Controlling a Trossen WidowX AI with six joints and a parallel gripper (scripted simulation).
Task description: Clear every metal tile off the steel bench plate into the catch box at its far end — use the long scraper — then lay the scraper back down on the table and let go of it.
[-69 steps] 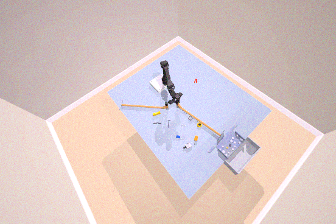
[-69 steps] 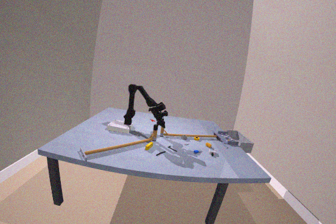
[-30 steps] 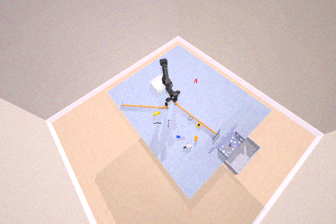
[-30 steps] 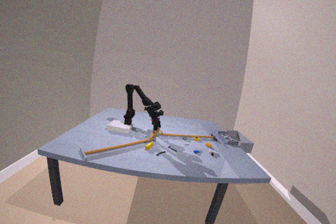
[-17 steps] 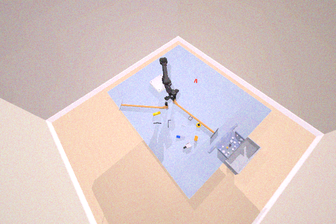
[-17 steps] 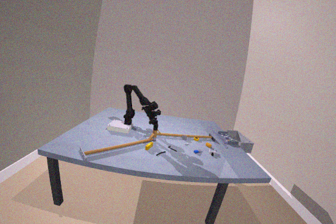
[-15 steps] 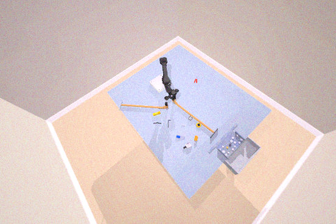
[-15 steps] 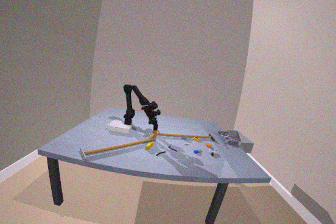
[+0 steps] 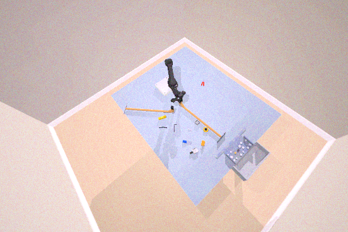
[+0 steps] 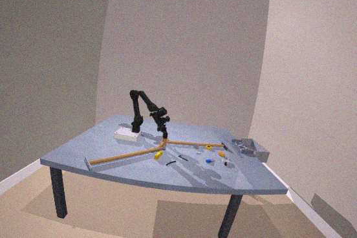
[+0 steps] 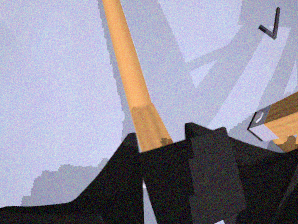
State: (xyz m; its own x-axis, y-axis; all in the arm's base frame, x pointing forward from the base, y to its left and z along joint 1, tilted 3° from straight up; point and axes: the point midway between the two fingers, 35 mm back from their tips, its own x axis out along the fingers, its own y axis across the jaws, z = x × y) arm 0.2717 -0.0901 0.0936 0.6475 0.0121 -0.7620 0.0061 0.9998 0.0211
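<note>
My gripper (image 9: 180,101) (image 10: 165,135) (image 11: 161,135) is shut on the near end of the long scraper's wooden handle (image 9: 202,121) (image 10: 194,143) (image 11: 126,55). The handle reaches out low over the table toward the plate. The scraper's blade (image 9: 221,140) is at the near side of the steel bench plate (image 9: 232,143); whether it touches anything cannot be told. Several small metal tiles (image 9: 241,150) show beyond the plate's near strip, still on the plate, short of the grey catch box (image 9: 262,150) (image 10: 263,155). I make out no tile on the strip beside the blade, but the view is small and grainy.
A second wooden-handled tool (image 9: 148,110) (image 10: 126,155) lies left, its handle end close to my gripper. A yellow object (image 9: 162,117) (image 10: 158,154), a hex key (image 9: 174,127), a yellow-black ring (image 9: 205,129), a blue block (image 9: 185,141) and an orange piece (image 9: 203,143) lie about.
</note>
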